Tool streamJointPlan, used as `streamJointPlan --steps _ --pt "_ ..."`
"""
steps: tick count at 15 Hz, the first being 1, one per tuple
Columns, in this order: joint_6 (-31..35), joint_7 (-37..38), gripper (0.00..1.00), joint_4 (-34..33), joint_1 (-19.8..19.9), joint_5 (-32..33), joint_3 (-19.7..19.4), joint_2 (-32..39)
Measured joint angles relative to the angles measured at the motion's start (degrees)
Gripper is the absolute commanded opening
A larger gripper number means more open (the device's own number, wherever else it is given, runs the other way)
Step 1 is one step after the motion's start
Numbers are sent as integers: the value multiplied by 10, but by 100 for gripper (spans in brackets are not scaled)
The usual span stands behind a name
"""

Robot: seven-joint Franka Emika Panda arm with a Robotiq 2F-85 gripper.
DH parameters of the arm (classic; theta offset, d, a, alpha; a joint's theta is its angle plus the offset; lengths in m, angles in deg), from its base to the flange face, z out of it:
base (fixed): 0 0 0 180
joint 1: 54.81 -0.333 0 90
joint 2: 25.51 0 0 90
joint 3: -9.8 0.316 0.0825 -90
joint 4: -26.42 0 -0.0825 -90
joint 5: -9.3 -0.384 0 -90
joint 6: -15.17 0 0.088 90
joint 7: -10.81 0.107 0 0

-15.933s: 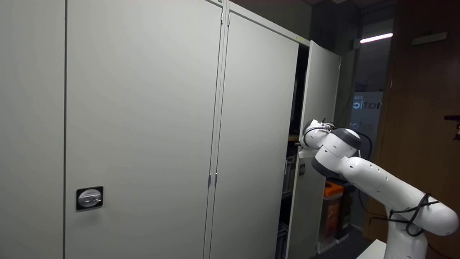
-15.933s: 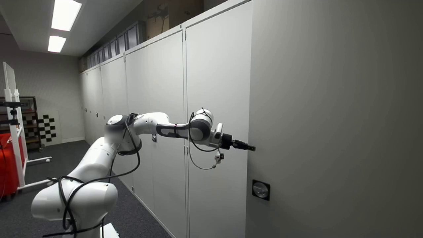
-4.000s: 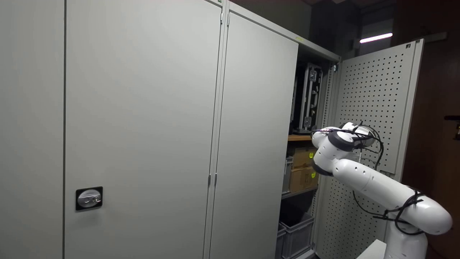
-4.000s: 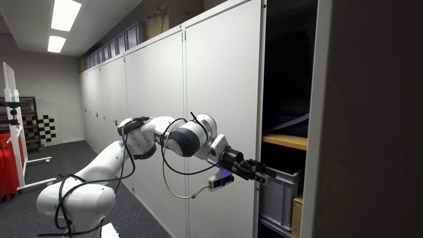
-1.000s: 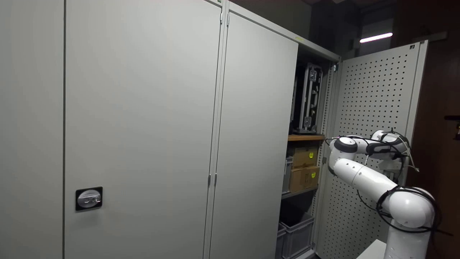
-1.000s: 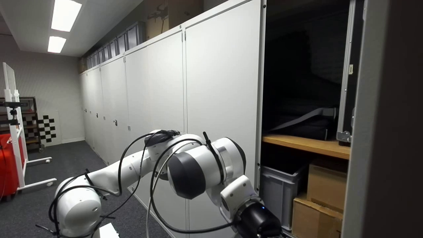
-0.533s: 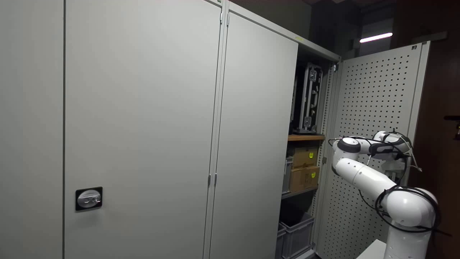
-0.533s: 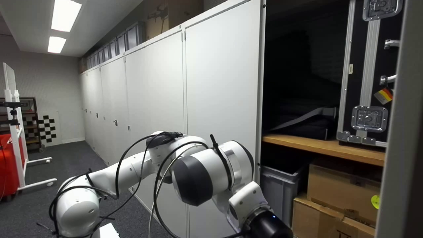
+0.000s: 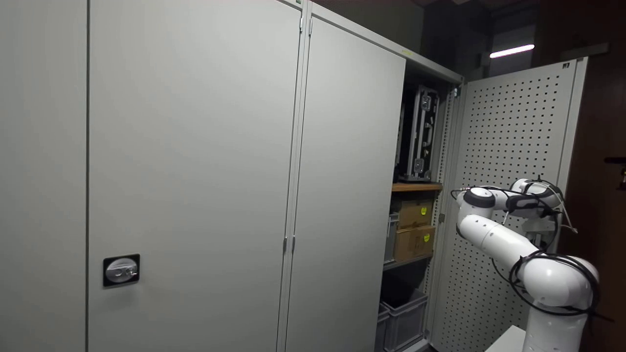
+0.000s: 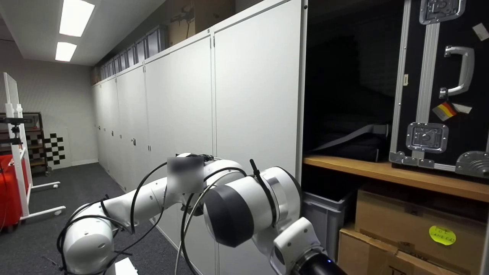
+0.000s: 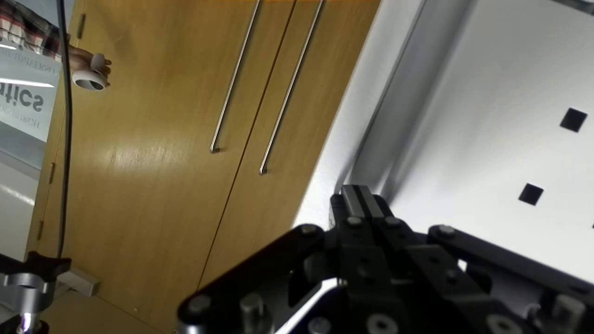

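The fingers [image 11: 351, 200] are pressed together with nothing between them. Their tips sit near the centre of the wrist view, right by the lipped edge of the perforated cabinet door [image 11: 496, 139], whose pale inner face fills the right of that frame; I cannot tell whether they touch it. In an exterior view that door stands wide at the right, the arm [image 9: 499, 242] in front of its middle and lower part. Half a second ago its edge cut across the right of an exterior view; now the black flight case [image 10: 437, 72] shows there at upper right, handle [image 10: 468, 68] included, so the way inside is wider. The case stands on a wooden shelf [image 10: 382, 173], above a yellow-labelled cardboard box [image 10: 401, 223], with a grey plastic crate [image 10: 326, 219] to the box's left. The neighbouring cabinet door [image 9: 347, 161] is closed. Wooden double doors [image 11: 153, 185] take up the left-centre of the wrist view.
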Motion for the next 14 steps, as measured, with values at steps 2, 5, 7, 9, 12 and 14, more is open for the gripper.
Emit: streamJointPlan --steps 2,5,7,9,12,14 --pt "0 0 0 -8 10 -9 2 0" --pt "0 0 0 -23 25 -18 6 0" --pt "0 0 0 -32 34 -22 8 0" --pt "0 0 0 -40 42 -23 10 1" --pt "0 0 0 -51 52 -23 15 4" --pt "0 0 0 -56 58 -23 19 8"
